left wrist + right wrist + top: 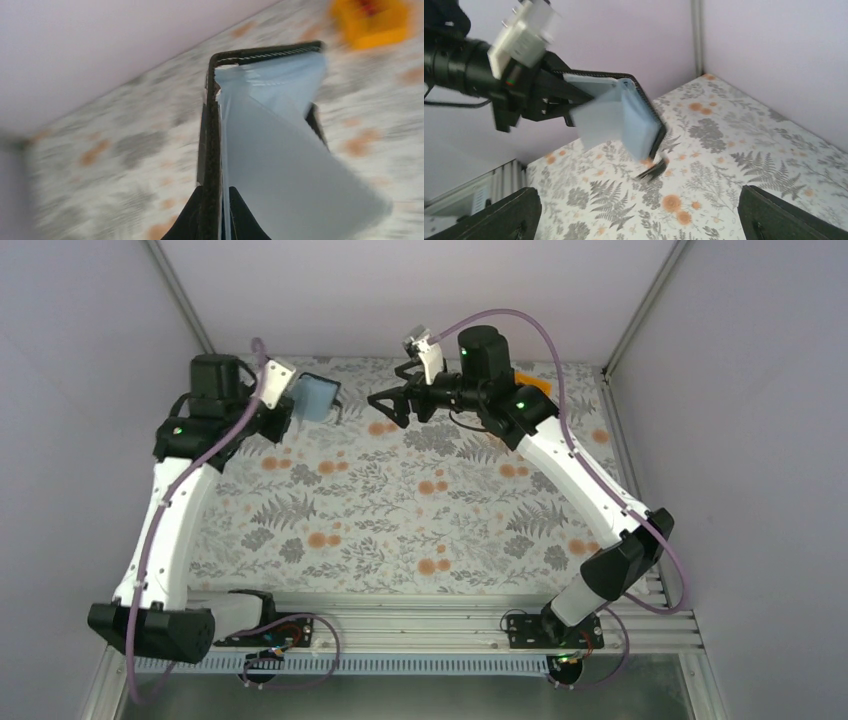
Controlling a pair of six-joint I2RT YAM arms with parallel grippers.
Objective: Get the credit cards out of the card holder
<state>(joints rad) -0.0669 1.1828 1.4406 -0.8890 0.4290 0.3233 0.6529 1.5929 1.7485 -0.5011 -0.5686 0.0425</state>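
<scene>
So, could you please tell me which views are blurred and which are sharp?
Left wrist view: the table and orange bin are motion-smeared, the black edge of the card holder fairly crisp. Right wrist view: the holder's plastic sleeves are smeared, the table sharp. Top view: sharp, evenly lit.

The black card holder [315,397] hangs open in mid-air left of centre, its bluish-grey plastic sleeves [280,165] splayed outward and slightly blurred.

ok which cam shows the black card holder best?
Right wrist: the whole black folding card holder with bluish-grey plastic sleeves shows, held by the left gripper. Left wrist sees it edge-on and cropped; top external, only a small blue patch.
</scene>
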